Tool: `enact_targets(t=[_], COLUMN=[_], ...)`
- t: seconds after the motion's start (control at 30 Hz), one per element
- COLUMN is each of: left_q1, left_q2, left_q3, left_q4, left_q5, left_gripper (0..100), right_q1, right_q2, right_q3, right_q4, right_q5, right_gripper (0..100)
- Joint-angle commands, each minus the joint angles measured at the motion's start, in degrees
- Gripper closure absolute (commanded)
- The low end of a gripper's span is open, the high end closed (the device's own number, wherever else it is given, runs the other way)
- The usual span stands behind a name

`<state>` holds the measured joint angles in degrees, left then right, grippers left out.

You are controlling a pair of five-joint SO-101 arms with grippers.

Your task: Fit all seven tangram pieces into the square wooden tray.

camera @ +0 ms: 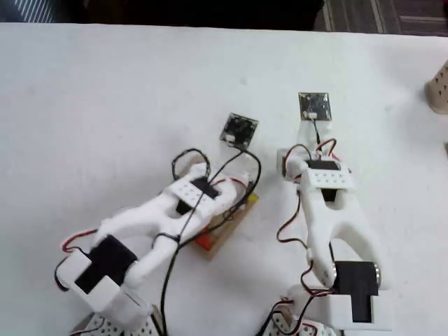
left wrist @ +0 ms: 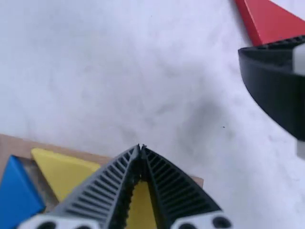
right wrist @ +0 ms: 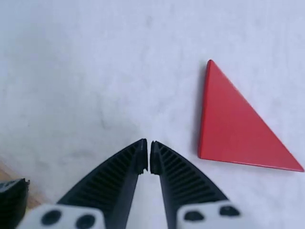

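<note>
The square wooden tray [camera: 227, 234] lies partly under my left arm [camera: 189, 199], with a red piece [camera: 204, 241] and a yellow piece [camera: 248, 201] showing at its edges. My left gripper [left wrist: 141, 149] is shut and empty, its tips above the tray rim [left wrist: 95, 156]. Below it, a yellow piece [left wrist: 62, 169] and a blue piece [left wrist: 16, 193] sit in the tray. A red triangle [right wrist: 233, 124] lies flat on the white table beside my right gripper [right wrist: 147, 144], which is shut and empty. The same red triangle [left wrist: 269, 19] lies just beyond the right gripper's black finger [left wrist: 276, 81].
The white table stretches open behind and to both sides of the arms. A perforated tan object [camera: 439, 87] stands at the far right edge. Red and black cables hang off my right arm [camera: 325, 182]. A tray corner [right wrist: 4, 174] lies close to the right gripper.
</note>
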<state>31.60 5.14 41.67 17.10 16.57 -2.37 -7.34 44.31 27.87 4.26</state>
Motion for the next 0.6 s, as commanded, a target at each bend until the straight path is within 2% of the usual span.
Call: enact_targets(t=[0.0, 0.1, 0.3, 0.43, 0.57], left_q1=[0.31, -2.51, -8.22, -6.81, -1.10], left_q2=[-1.27, -2.86, -6.20, -11.56, -19.38], left_q3=[-2.64, -2.64, -2.64, 1.05, 7.65], left_q4=[5.36, 9.41, 10.11, 9.93, 9.93], left_q5=[0.79, 0.79, 0.79, 0.79, 0.70], left_gripper=[98, 98, 98, 98, 98], right_q1=[-0.57, -0.66, -0.66, -0.66, -0.66], right_q2=[-0.48, -0.48, -0.48, -0.48, -0.48], right_q3=[-1.32, -1.32, -1.32, -1.32, -1.32], right_q4=[-1.10, -1.10, -1.10, -1.10, -1.10], right_q5=[1.05, 1.05, 1.05, 1.05, 1.05], right_gripper=[98.1, 98.1, 98.1, 98.1, 98.1])
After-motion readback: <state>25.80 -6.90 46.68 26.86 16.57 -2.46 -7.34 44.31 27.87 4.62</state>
